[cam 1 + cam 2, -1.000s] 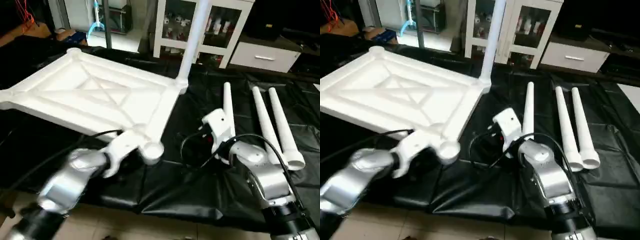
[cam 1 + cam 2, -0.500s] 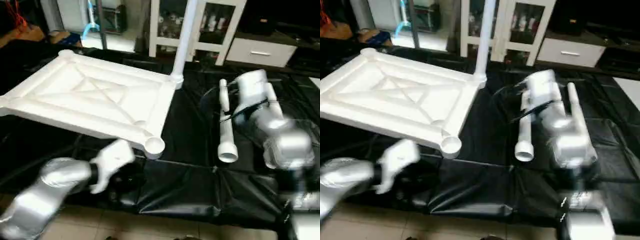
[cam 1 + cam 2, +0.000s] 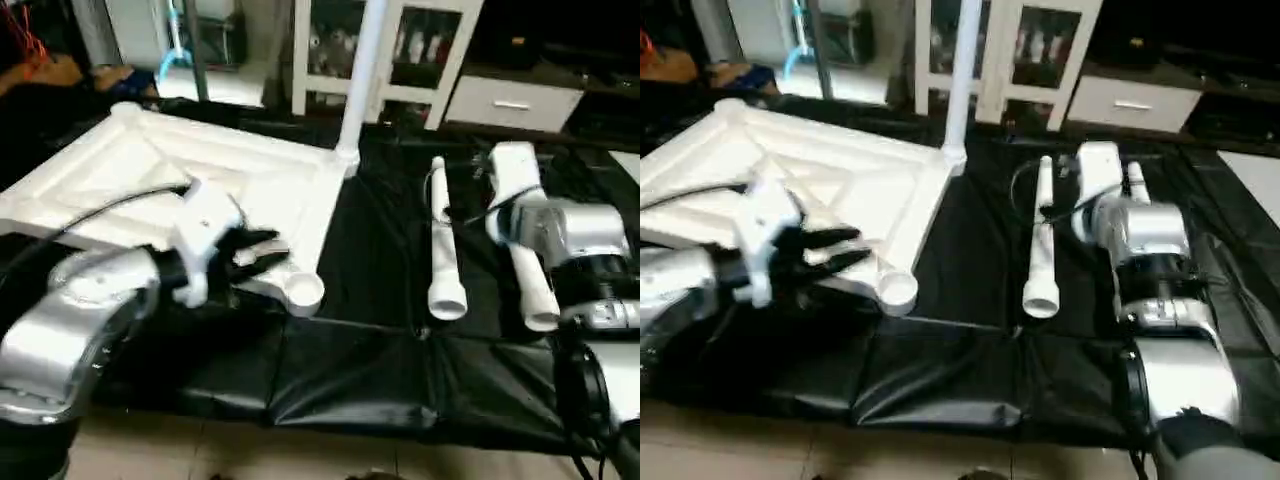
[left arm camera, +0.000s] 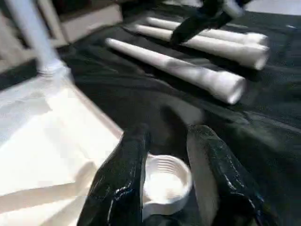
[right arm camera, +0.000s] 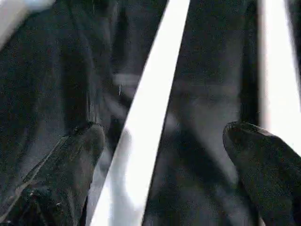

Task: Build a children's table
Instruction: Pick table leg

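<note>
The children's table top (image 3: pixel 120 170) lies upside down at the left, X ribs up. One white leg (image 3: pixel 362 70) stands upright in its far right corner socket. My left gripper (image 3: pixel 268 252) hovers open just left of the near corner socket (image 3: pixel 303 291); in the left wrist view that socket (image 4: pixel 165 181) shows between the black fingers (image 4: pixel 122 183), untouched. Loose legs lie on the black cloth: one (image 3: pixel 440 240) in the middle, another (image 3: pixel 530 290) partly under my right arm. My right gripper (image 5: pixel 164 134) is wide open, straddling a leg (image 5: pixel 155 94) without touching it.
Black cloth (image 3: pixel 360 370) covers the work surface, and its front edge drops to the floor (image 3: pixel 300 450). A white glass-door cabinet (image 3: pixel 420 50) and a white drawer unit (image 3: pixel 510 100) stand behind. Three loose legs (image 4: pixel 178 70) lie side by side.
My left arm rose beside the near corner socket, over the top's near edge. My right arm swung from beside the leftmost loose leg to the right, over the other loose legs. The camera shifted.
</note>
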